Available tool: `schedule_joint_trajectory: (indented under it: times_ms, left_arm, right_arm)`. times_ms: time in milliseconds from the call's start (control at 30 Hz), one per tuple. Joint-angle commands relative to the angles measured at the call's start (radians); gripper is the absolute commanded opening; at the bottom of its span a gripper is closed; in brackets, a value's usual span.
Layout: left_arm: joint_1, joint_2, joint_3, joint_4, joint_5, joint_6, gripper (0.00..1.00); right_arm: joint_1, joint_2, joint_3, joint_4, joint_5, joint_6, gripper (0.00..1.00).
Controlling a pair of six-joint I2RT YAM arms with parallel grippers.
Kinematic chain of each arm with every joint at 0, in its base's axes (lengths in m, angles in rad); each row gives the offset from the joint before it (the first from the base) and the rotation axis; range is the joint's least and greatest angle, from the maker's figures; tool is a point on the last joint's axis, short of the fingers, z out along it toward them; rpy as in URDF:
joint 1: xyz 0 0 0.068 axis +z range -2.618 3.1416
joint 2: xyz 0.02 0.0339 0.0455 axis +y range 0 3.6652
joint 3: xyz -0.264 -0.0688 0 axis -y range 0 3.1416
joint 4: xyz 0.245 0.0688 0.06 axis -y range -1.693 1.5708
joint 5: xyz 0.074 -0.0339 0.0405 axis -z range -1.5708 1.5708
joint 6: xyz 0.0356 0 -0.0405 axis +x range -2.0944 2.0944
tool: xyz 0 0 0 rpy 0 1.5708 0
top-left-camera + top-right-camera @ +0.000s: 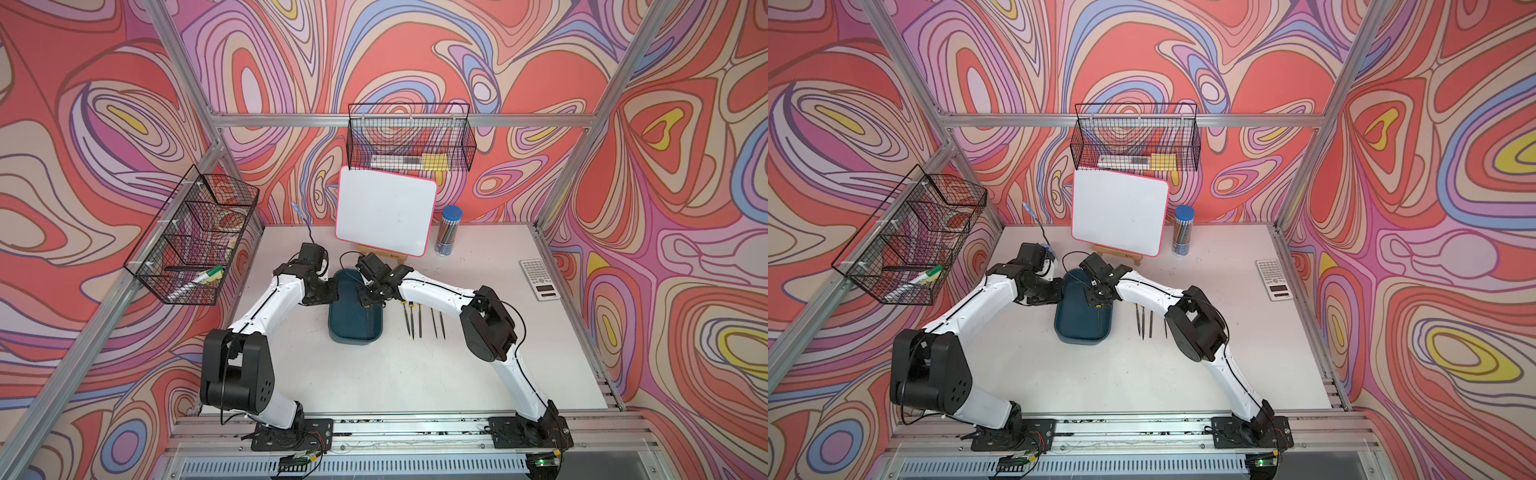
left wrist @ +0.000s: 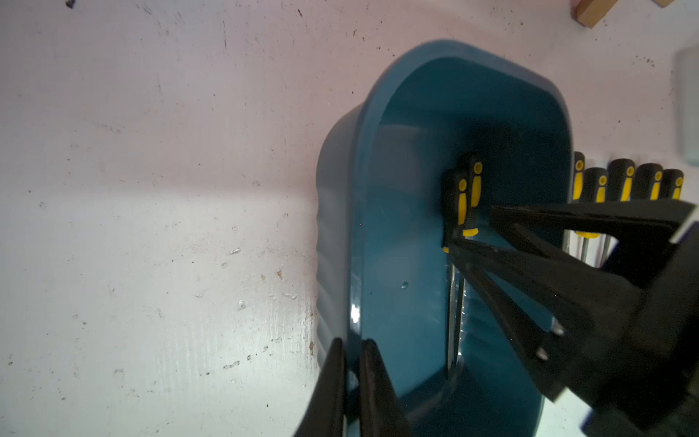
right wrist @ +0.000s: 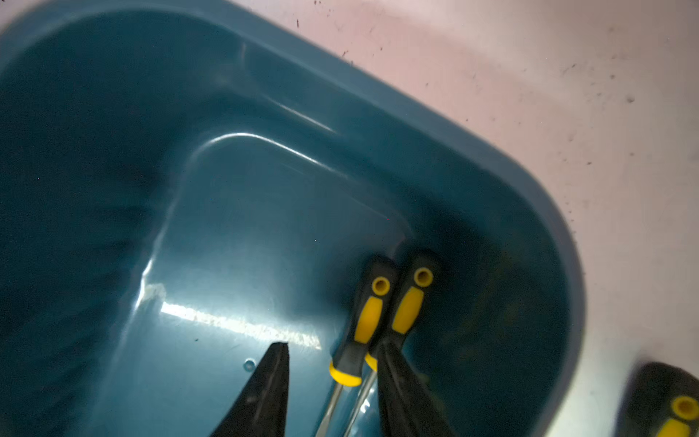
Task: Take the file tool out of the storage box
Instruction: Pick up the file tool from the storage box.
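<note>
The storage box (image 1: 355, 332) (image 1: 1079, 328) is a teal tub in mid-table. Two file tools with black-and-yellow handles lie side by side on its floor along the right wall (image 3: 368, 321) (image 2: 459, 200). My right gripper (image 3: 333, 346) (image 1: 365, 297) is down inside the box and open. One finger stands on bare floor, the other over the neck of the file nearer the wall (image 3: 408, 306). The other file's neck lies between the fingers. My left gripper (image 2: 353, 352) (image 1: 332, 291) is shut on the box's left wall (image 2: 355, 265), one finger inside and one outside.
Several more files (image 1: 422, 320) (image 2: 624, 181) lie in a row on the table right of the box. A whiteboard on an easel (image 1: 384, 212), a pencil tub (image 1: 449, 230) and a calculator (image 1: 539, 278) stand farther back and right. Wire baskets (image 1: 195, 241) (image 1: 409, 141) hang on the walls.
</note>
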Motion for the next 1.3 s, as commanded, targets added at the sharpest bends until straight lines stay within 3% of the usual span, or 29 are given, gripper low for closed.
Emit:
schedule_joint_trajectory:
  times_ms: [0, 733, 1267]
  left_arm:
    - [-0.006, -0.043, 0.033, -0.025, 0.003, -0.003, 0.00]
    - [-0.006, -0.037, 0.021, -0.006, -0.005, -0.001, 0.00]
    - [-0.006, 0.041, -0.082, 0.096, 0.010, -0.034, 0.00]
  right_arm:
    - [0.004, 0.044, 0.036, -0.021, -0.027, 0.029, 0.40]
    - [0.005, 0.147, 0.123, -0.074, -0.144, 0.079, 0.39]
    - [0.020, 0.171, 0.174, -0.086, -0.201, 0.082, 0.38]
